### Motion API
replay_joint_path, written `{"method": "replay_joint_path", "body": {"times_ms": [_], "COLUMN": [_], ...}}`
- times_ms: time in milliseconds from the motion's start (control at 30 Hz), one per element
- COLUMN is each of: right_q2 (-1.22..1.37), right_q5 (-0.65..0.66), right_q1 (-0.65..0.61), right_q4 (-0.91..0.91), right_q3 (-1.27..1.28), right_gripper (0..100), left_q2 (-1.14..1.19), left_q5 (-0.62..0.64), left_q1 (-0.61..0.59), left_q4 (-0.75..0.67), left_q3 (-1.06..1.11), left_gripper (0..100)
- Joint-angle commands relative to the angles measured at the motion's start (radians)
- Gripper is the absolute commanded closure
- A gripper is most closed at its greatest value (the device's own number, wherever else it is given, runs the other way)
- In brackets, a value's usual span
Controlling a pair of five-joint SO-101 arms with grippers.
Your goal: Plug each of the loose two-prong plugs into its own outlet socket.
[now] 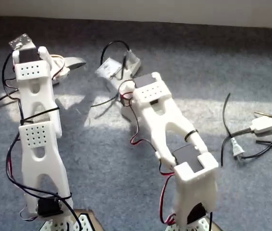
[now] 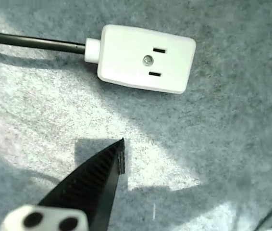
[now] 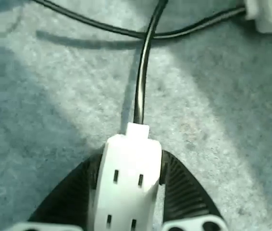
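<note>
A white outlet socket [image 2: 145, 60] with a black cord lies flat on the grey carpet, ahead of my left gripper [image 1: 71, 63]. One black finger [image 2: 97, 183] shows, its ribbed pad bare, and the gripper is open and apart from the socket. My right gripper [image 3: 129, 163] is shut on a white socket block [image 3: 126, 178]; its black cord [image 3: 141, 72] runs away over the carpet. Far to the right a loose two-prong plug [image 1: 237, 150] lies on the carpet on a black cord, beside two more white sockets [image 1: 263, 125].
Both white arms stretch from the near edge over grey carpet [image 1: 102, 144]. Thin red and black wires [image 1: 136, 137] trail beside the arms. Black cords [image 1: 225, 115] loop near the plug at the right. Another white piece [image 3: 268, 14] lies beyond the held block.
</note>
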Motion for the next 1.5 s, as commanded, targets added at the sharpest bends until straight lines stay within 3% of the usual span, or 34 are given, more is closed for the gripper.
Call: {"method": "replay_joint_path", "body": {"times_ms": [0,133,267,333,433,667,967,1233,1367,1467], "right_q2": [-0.018,-0.019,-0.019,-0.013,-0.013,-0.019,-0.031,-0.071,-0.071,-0.059], "right_q5": [0.282,0.473,0.552,0.503,0.324,0.279,0.281,0.275,0.126,0.072], "right_q1": [-0.108,-0.220,-0.298,-0.317,-0.292,-0.217,-0.259,-0.035,0.097,0.102], "right_q4": [0.108,0.208,0.240,0.188,0.088,0.058,0.142,0.283,0.277,0.297], "right_q3": [-0.041,-0.035,-0.038,-0.035,-0.035,-0.031,-0.061,-0.113,-0.127,-0.073], "right_gripper": [99.0,99.0,99.0,98.5,95.0,72.1,71.5,71.6,71.7,72.4], "left_q2": [-0.102,-0.102,-0.101,-0.101,-0.101,-0.108,-0.122,-0.133,-0.205,-0.315], "left_q5": [0.002,0.002,0.002,0.002,0.002,0.000,0.000,0.002,-0.075,-0.110], "left_q1": [-0.038,-0.077,-0.081,-0.081,-0.081,-0.108,-0.151,-0.013,0.061,0.094], "left_q4": [0.005,0.005,0.005,0.003,0.003,0.000,0.003,0.006,0.008,0.008], "left_q3": [0.002,0.002,0.002,0.002,0.002,-0.005,-0.054,-0.054,-0.030,0.102], "left_gripper": [41,41,41,41,41,41,41,41,41,41]}}
